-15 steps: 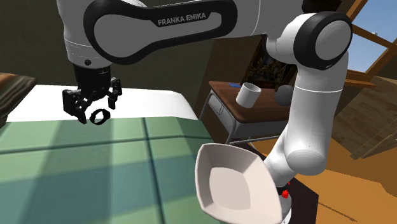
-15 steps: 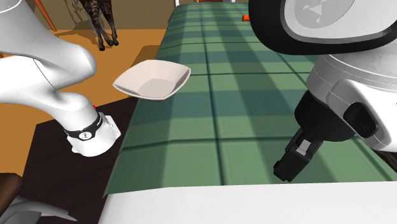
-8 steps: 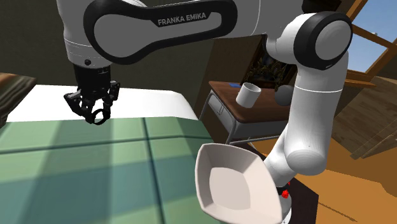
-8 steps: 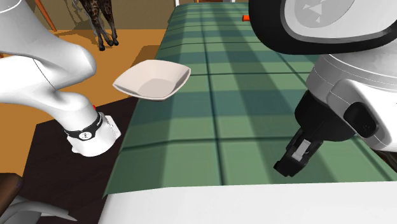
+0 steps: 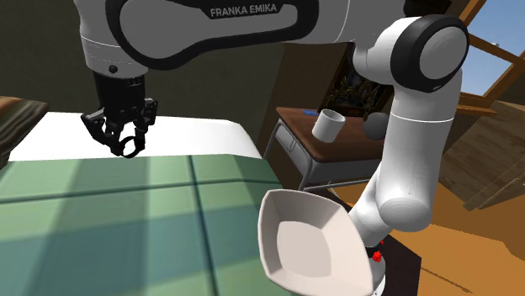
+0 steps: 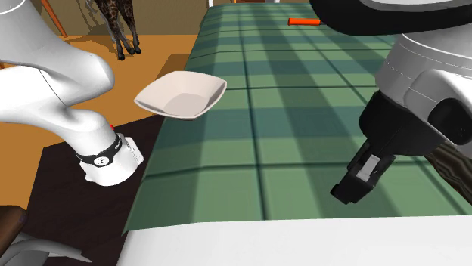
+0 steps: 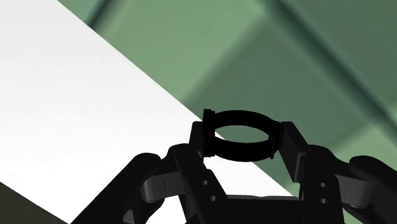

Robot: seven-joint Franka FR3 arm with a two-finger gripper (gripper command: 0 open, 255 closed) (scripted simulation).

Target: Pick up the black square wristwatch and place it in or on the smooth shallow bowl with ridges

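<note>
Pincer [image 7: 243, 137]: is raised slightly since half a second ago, clenched on black wristwatch [image 7: 242, 151]. Wristwatch: is clasped between both fingertips, over green checked cover [image 7: 286, 57].

Checked green cloth cover [image 6: 302, 113]; smooth white bowl [image 6: 181, 94]; matt black wristwatch [image 7: 242, 151]; glossy white arm [image 5: 404, 168].

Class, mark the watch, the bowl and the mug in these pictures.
watch [image 7: 245, 151], wrist view, band's near arc.
bowl [image 6: 181, 94], second exterior view, inner floor.
mug [image 5: 328, 126], shoulder view, side wall.
</note>
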